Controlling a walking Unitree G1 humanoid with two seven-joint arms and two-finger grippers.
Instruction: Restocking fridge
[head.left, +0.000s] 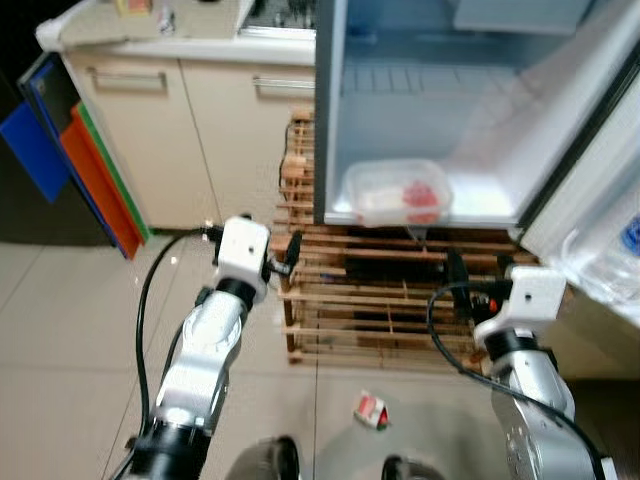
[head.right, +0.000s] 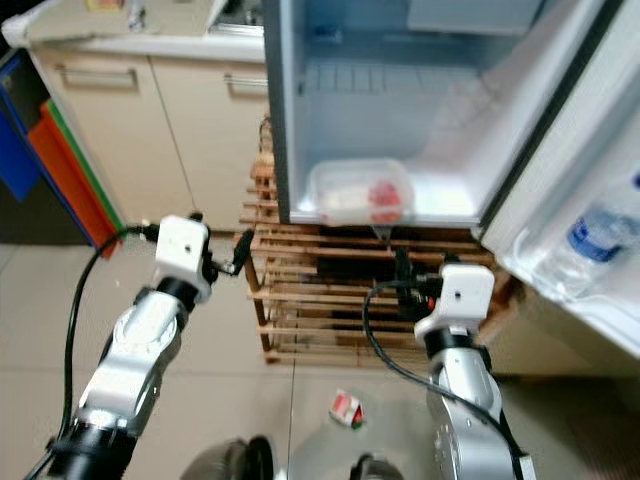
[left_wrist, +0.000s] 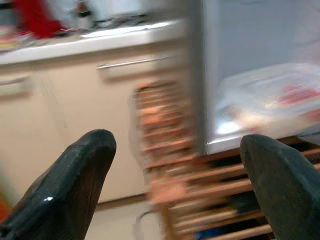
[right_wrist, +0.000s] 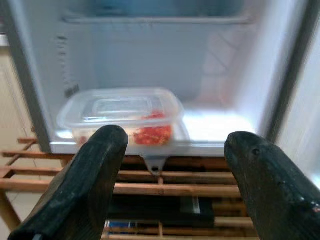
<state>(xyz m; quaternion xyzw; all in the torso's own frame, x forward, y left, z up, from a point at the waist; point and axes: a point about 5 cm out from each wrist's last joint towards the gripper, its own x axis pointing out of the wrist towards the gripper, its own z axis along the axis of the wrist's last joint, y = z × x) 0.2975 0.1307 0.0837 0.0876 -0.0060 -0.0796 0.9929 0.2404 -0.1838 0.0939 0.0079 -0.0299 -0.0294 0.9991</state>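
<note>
Below, carton (head.left: 371, 409) on floor; rack (head.left: 330, 300) beyond

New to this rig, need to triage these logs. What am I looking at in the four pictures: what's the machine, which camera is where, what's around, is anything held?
It is a humanoid robot with two silver arms, each ending in a tool of two black fingers. The two eye views come from a stereo camera on its head, looking forward and down; they show the same scene. The left tool and right tool are both raised in front of an open fridge. The fridge stands on a wooden rack. On its bottom shelf, at the front edge, sits a clear lidded box with something red inside. A water bottle is in the door shelf. A small red and white carton lies on the floor.

The two wrist views look along each tool's own fingers. Both tools are open and hold nothing. The left wrist view is blurred.
</note>
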